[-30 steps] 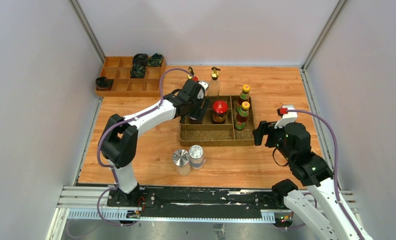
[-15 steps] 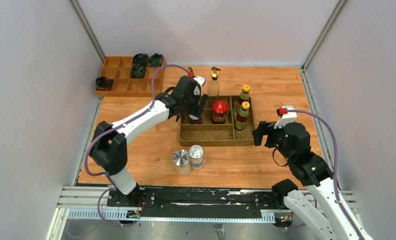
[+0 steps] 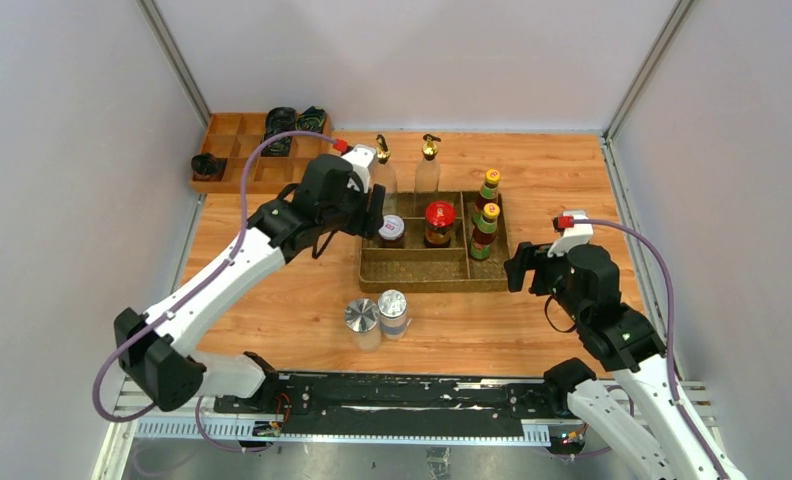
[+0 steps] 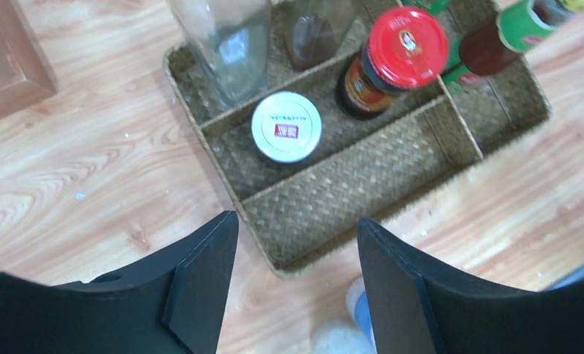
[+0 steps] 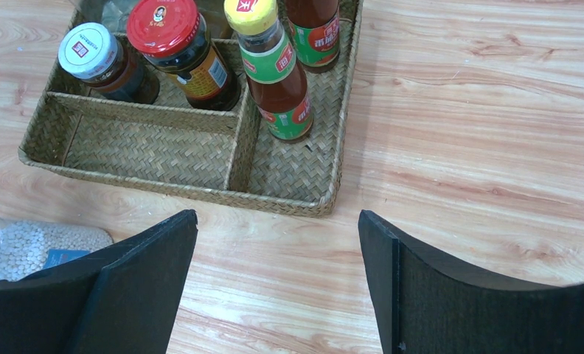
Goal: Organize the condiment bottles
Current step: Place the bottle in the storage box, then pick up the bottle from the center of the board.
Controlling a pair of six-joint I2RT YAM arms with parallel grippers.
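A woven tray (image 3: 412,272) holds the white-lidded jar (image 3: 392,228), the red-lidded jar (image 3: 439,216) and two yellow-capped sauce bottles (image 3: 489,186) (image 3: 485,226). Two clear gold-spouted bottles (image 3: 383,166) (image 3: 430,164) stand in its far compartments. Two silver-lidded shakers (image 3: 362,318) (image 3: 393,309) stand on the table in front of the tray. My left gripper (image 3: 373,213) is open and empty, just left of the white-lidded jar (image 4: 286,126). My right gripper (image 3: 517,268) is open and empty, right of the tray (image 5: 289,200).
A wooden compartment box (image 3: 234,172) sits at the back left with dark rolled cloth bundles (image 3: 280,126) in it. Grey walls close in both sides and the back. A shaker lies at the left edge of the right wrist view (image 5: 31,245).
My left gripper has drawn back to the left from the tray, leaving the white-lidded jar standing uncovered in its compartment. The right arm has not moved.
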